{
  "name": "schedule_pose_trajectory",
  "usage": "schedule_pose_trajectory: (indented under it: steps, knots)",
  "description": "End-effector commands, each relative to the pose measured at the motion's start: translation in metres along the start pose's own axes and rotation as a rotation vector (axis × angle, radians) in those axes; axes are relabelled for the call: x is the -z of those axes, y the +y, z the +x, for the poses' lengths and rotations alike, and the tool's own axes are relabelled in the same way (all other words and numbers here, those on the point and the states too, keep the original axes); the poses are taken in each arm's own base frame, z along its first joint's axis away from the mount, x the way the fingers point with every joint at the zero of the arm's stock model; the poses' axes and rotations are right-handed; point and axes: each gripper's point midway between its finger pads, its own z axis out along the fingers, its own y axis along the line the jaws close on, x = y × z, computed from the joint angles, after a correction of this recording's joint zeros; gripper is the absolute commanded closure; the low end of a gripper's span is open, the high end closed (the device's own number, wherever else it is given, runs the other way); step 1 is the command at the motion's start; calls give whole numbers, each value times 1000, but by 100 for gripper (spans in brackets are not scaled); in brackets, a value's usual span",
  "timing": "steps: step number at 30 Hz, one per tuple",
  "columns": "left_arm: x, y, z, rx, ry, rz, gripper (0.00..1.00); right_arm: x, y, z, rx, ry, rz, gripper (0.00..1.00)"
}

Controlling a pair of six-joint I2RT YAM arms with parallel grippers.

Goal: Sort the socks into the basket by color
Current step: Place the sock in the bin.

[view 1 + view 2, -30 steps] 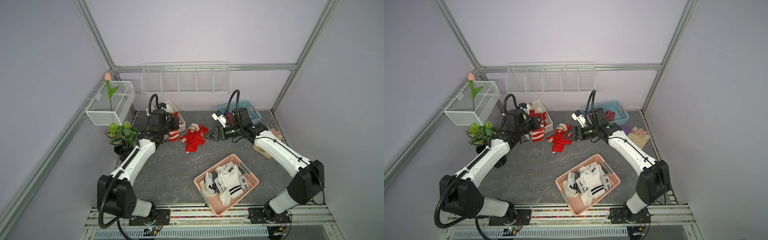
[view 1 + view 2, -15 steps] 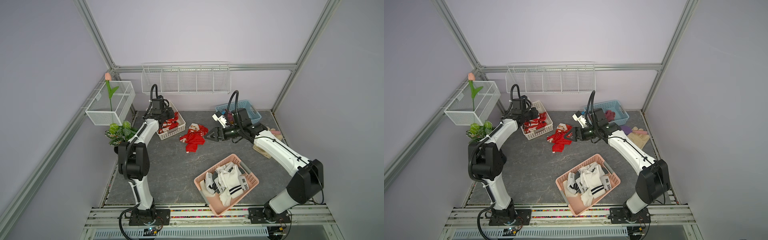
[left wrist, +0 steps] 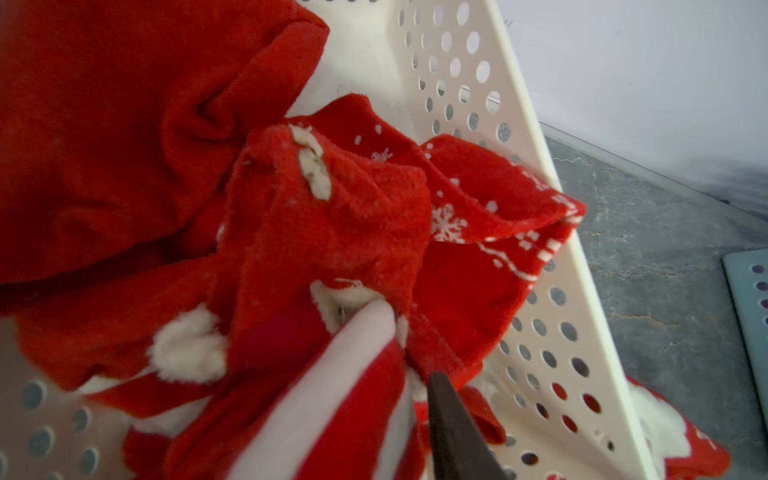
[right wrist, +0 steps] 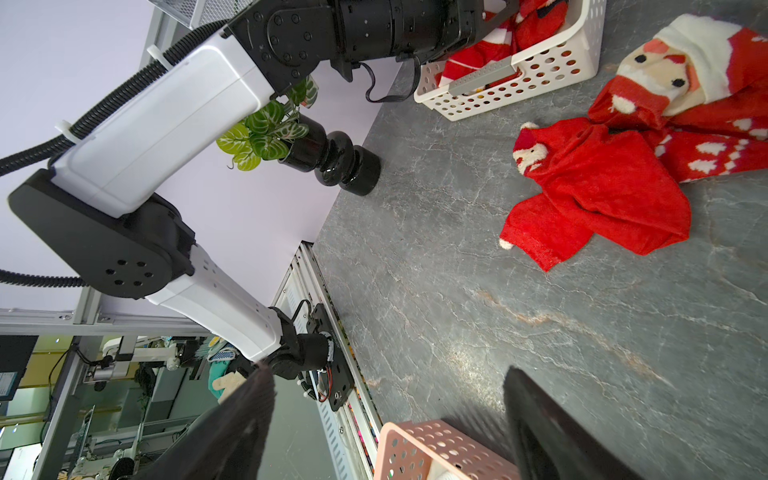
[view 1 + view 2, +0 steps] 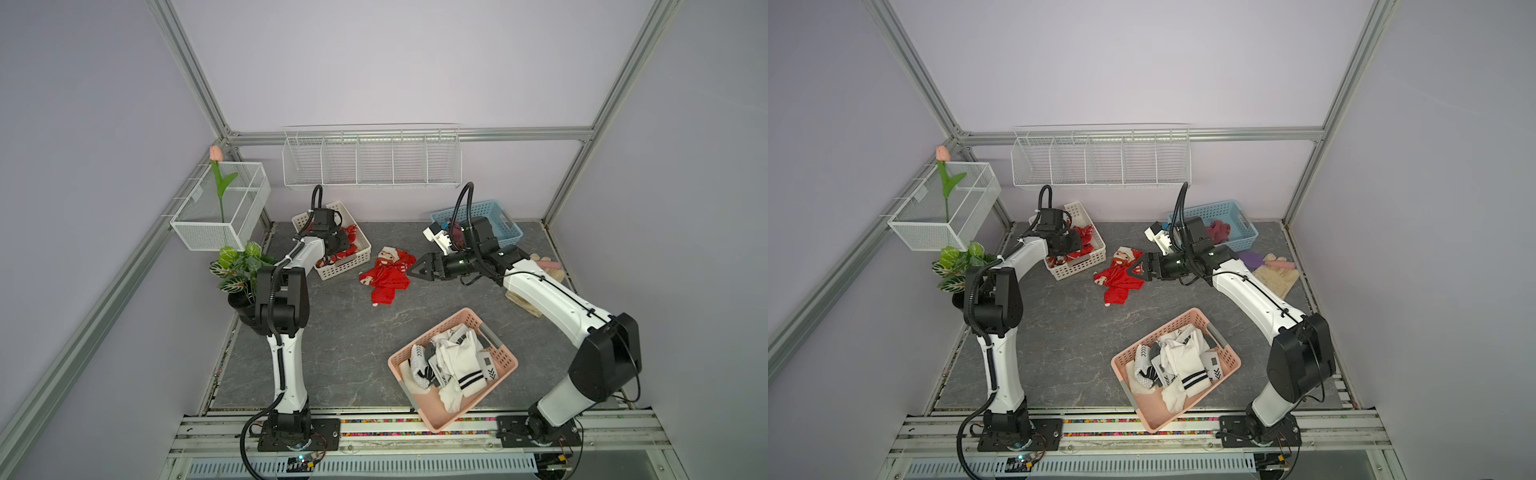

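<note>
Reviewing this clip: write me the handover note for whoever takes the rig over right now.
Left gripper: down in the white basket among sorted red socks; jaws open or shut cannot be told.
Right gripper: jaws open, empty, near the loose red socks on the table.
Done: white socks in the pink basket, a maroon sock in the blue basket.
Left: loose red socks into the white basket.

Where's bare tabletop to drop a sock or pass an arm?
Largest bare patch: between left arm, loose red socks and pink basket. Smaller strip: pink basket to right arm. Crowded at back: white basket, right gripper, blue basket, gloves.
</note>
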Motion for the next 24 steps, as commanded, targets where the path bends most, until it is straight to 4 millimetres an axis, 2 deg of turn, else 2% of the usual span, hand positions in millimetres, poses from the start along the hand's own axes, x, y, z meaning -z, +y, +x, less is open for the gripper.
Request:
schedule_pose_trajectory:
  steps: [1,3,6,8,12,18,20,21,24]
  knots:
    - [-13,20,4,19,40,-53,83,-10,-7,-2,-13,-1,6,11]
    - [-17,21,5,15,53,-45,78,-14,-7,-3,-15,6,8,11]
    - [-15,17,3,-2,62,-27,60,-19,-7,-5,-10,9,17,11]
    - [-9,13,1,-7,64,-12,54,-24,-9,-6,-10,20,22,11]
    - [6,2,-1,-17,78,35,46,-33,-14,-9,-13,30,37,11]
    - [42,-8,-6,-21,80,63,35,-50,-22,-13,4,68,81,12]
    - [51,-9,-5,-20,94,58,31,-56,-29,-12,3,84,107,11]
    - [55,-9,-5,-19,107,55,18,-60,-34,-11,1,93,121,11]
    - [66,-6,0,-18,140,31,16,-72,-51,-7,-2,132,187,11]
